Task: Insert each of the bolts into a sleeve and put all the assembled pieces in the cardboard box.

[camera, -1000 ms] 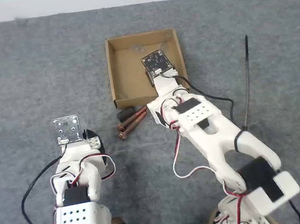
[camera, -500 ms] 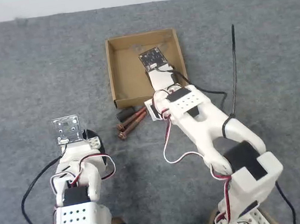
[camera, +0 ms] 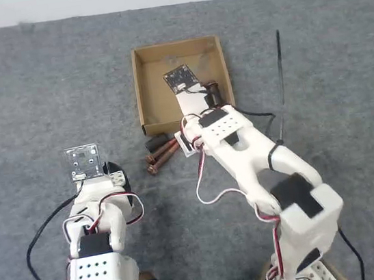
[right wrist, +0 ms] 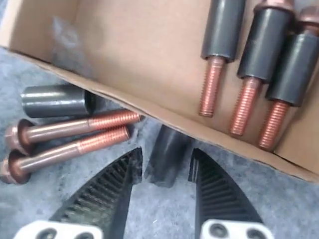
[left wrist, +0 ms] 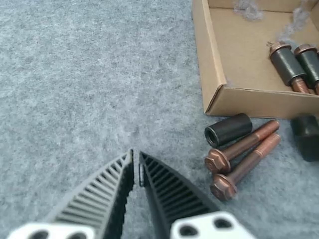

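Swinging leftward since a second ago, the right arm (camera: pixel 243 148) has uncovered an assembled piece (camera: pixel 213 94) in the box, while the left arm (camera: pixel 94 218) has kept still. Grey carpet (camera: pixel 41 83) covers the table.

The cardboard box (right wrist: pixel 124 30) lies just ahead of the right gripper (right wrist: pixel 164 155). Its near wall runs across between the fingertips and three assembled pieces (right wrist: pixel 259 55). These lie side by side, heads away from the gripper and threaded ends toward it. The jaws stand apart, straddling a dark sleeve (right wrist: pixel 167 149) on the carpet outside that wall, not visibly clamping it. Its long axis runs along the fingers. In the high view the arm hides it.

Off to one side of this gripper, two bare bolts (right wrist: pixel 75 130) lie parallel, heads pointing away from it, with a loose sleeve (right wrist: pixel 55 101) just beside the box wall.

The left gripper (left wrist: pixel 136 155) is closed to a thin slit and holds nothing. Bolts and loose sleeve lie ahead and aside of it. A dark shape (left wrist: pixel 306 137) at the edge of its view is cut off.
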Controlling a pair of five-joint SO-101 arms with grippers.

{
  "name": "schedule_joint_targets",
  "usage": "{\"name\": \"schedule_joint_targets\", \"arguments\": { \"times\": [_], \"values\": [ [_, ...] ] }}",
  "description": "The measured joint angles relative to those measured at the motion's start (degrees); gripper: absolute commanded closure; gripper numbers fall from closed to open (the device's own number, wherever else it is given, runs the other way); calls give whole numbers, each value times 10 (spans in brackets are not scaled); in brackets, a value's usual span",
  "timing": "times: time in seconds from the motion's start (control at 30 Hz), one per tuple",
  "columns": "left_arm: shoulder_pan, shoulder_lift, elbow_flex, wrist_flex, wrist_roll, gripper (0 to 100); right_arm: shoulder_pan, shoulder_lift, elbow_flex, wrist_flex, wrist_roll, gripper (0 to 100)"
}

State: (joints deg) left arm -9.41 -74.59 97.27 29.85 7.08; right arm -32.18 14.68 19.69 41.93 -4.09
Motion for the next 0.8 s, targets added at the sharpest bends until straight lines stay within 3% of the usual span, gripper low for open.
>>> {"name": "schedule_joint_targets", "arguments": {
  "times": [0.43, 0.67, 0.8],
  "values": [
    [-1, 0, 0, 0, 0, 988, -1, 64, -90, 62, 0, 860],
    [0, 0, 0, 0, 0, 988, 3, 64, -90, 61, 0, 994],
    [0, 0, 0, 0, 0, 988, 9, 65, -90, 61, 0, 991]
  ]
}}
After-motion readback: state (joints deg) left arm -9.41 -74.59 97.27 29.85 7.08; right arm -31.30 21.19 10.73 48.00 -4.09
